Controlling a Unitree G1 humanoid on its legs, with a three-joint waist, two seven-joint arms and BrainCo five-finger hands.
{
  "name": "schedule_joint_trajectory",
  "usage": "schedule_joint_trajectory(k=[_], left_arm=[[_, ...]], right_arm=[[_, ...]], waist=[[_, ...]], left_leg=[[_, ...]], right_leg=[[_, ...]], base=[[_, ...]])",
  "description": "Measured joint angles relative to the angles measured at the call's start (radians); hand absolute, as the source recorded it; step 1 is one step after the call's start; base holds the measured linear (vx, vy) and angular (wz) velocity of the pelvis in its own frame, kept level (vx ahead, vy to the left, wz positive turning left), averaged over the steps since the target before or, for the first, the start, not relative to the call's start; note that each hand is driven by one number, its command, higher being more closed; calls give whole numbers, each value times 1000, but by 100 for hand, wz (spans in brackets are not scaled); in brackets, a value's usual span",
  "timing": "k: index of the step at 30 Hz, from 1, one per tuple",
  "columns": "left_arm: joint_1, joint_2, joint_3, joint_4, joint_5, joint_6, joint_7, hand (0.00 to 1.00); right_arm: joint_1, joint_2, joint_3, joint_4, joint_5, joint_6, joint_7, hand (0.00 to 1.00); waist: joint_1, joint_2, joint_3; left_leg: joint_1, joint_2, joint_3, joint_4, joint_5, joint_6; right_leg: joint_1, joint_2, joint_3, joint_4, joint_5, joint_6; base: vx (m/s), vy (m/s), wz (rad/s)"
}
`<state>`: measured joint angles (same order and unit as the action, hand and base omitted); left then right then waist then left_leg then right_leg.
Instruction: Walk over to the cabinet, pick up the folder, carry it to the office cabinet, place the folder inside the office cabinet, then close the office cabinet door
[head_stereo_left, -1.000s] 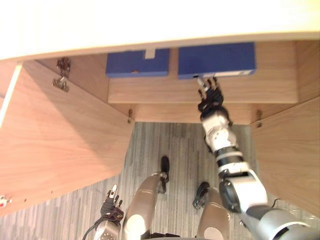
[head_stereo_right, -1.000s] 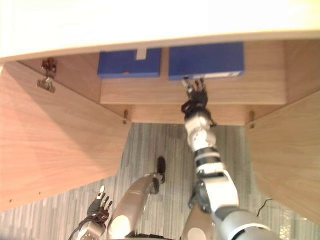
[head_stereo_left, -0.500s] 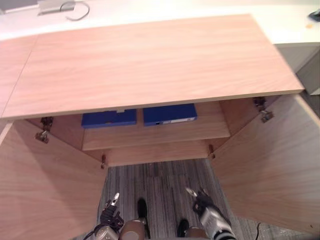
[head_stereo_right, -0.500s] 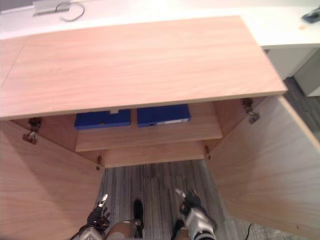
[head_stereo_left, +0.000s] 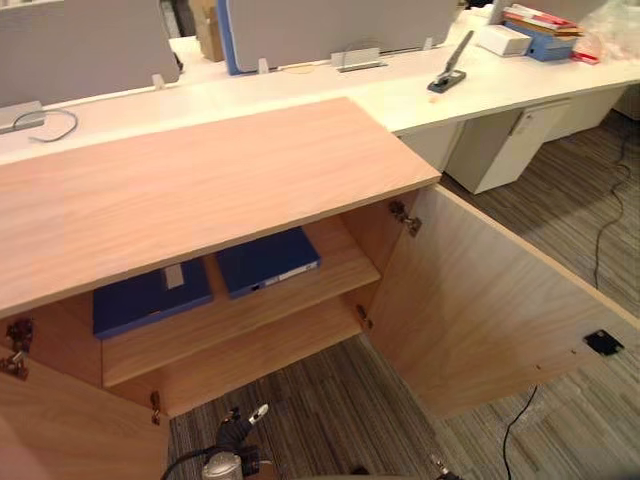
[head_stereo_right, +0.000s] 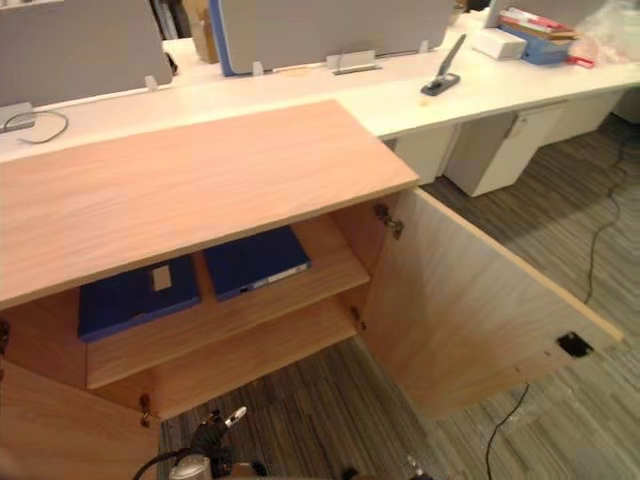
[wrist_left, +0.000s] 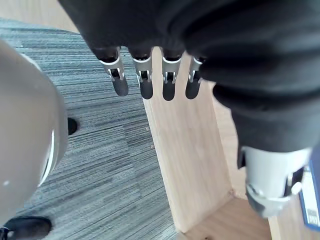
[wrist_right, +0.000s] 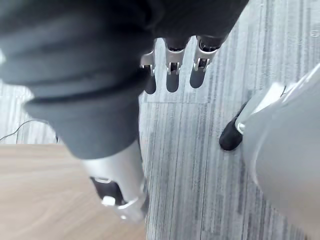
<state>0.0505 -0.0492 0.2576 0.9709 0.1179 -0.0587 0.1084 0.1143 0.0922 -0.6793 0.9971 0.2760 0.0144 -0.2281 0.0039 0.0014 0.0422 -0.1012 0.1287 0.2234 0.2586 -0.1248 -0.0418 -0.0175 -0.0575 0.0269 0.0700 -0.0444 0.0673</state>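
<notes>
Left door (head_stereo_left: 60, 440): swung wide open at the near left of the wooden office cabinet (head_stereo_left: 200, 180).
Left robot hand (wrist_left: 146, 82): hangs low over the grey carpet beside the left door's edge, fingers straight and spread, holding nothing.
Left folder (head_stereo_left: 150, 297): blue, lying flat on the upper shelf (head_stereo_left: 250, 318) inside the cabinet.
Right folder (head_stereo_left: 265, 262): blue, flat on the same shelf, just beside the first with a narrow gap between them.
Right robot hand (wrist_right: 172, 75): hangs over the carpet, fingers straight and loosely spread, empty.
Right door (head_stereo_left: 480, 310): swung wide open towards the near right.
Worktop (head_stereo_left: 420, 95): a long white one runs behind the cabinet.
Done, as judged: both hands are free and the folders lie inside, so the fetching, carrying and placing look finished.
Left to do, as judged: both doors stand open, so closing the office cabinet remains.
</notes>
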Motion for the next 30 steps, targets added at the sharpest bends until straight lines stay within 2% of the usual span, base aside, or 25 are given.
schedule_joint_trajectory(k=[2, 5, 13, 18, 23, 25, 26, 28, 30], left_arm=[[-5, -2, -7, 23, 6, 4, 0, 0], [-8, -7, -6, 39, 3, 11, 7, 0], [-10, -15, -5, 43, -10, 14, 18, 0], [-10, -15, -45, 38, -43, 17, 21, 0], [12, -8, -158, -29, -51, 23, 15, 0], [19, -6, -197, -62, -53, 24, 13, 0], [22, -5, -212, -80, -53, 28, 12, 0], [31, -3, -238, -101, -54, 33, 11, 0], [26, 0, -242, -104, -65, 38, 4, 0]], right_arm=[[19, 7, -20, 0, -1, 5, -7, 0], [31, 8, -50, 16, 25, 8, -17, 0], [-7, 6, -82, -3, 97, 8, -65, 0], [-25, 3, -49, -186, 97, 1, -97, 0], [-31, -3, 102, -516, 91, -17, -120, 0], [-54, -11, 134, -642, 62, -25, -130, 0], [-67, -14, 136, -688, 46, -34, -135, 0], [-75, -32, 136, -704, 25, -42, -151, 0], [-79, -74, 164, -698, 17, -42, -162, 0]], waist=[[-8, -2, -11], [-9, -7, -14], [-10, -14, -10], [-10, -19, 0], [-12, -26, 38], [-12, -23, 66], [-11, -27, 78], [-15, -31, 92], [-10, -22, 92]], left_leg=[[37, -22, 23, -69, 29, 4], [88, -30, 67, -115, 50, 15], [167, -27, 171, -150, 45, 9], [199, -30, 237, -150, 31, 1], [236, -31, 320, -146, 22, 4], [245, -25, 365, -130, 17, 8], [245, -21, 391, -111, 13, 13], [259, -16, 412, -93, 5, 21], [278, -1, 452, -95, 2, 25]], right_leg=[[2, -15, 17, -18, 12, 4], [12, -15, 57, -24, 21, 8], [20, 2, 144, -28, 40, 10], [14, 5, 206, -28, 58, 13], [-23, 17, 263, 22, 60, 21], [-69, 25, 224, 90, 56, 26], [-96, 13, 145, 118, 54, 22], [-105, -54, -41, 156, 6, -31], [-106, -167, -304, 232, -33, -93]], base=[[4, 73, -33], [37, 38, -37], [19, 17, -39], [-47, 28, -43], [-69, 24, -55], [-89, -41, -70], [-116, -34, -44], [-81, 20, -34], [-13, 82, -45]])
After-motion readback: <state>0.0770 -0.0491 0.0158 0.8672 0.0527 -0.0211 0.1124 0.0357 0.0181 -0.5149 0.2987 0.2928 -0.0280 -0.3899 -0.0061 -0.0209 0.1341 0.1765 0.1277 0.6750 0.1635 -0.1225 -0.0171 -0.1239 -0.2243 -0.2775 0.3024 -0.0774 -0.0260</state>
